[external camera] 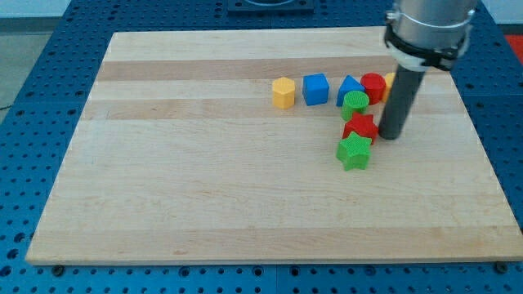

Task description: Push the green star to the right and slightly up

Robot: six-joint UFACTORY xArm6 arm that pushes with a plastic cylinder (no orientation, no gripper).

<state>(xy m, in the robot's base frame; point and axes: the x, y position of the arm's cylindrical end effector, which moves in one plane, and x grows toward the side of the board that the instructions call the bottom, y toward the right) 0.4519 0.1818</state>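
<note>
The green star [354,152] is lying nearest the camera, just below the red star [360,126]. My tip [390,135], a bare rod holding nothing, is standing just to the star's upper right, on the wrong side for pushing. Open wooden board [204,196] is waiting left and right of it.

You have open tabletop [204,196] on the green star's [354,152] left, below it, and to its right along the view's bottom. Touching it on its upper side sits the red star [360,126], with the green cylinder [355,102] just above that. My tip [390,135] stands just right of the red star, up and right of the green star. Further up, a row of blocks spans from the yellow block [283,92] rightward.
</note>
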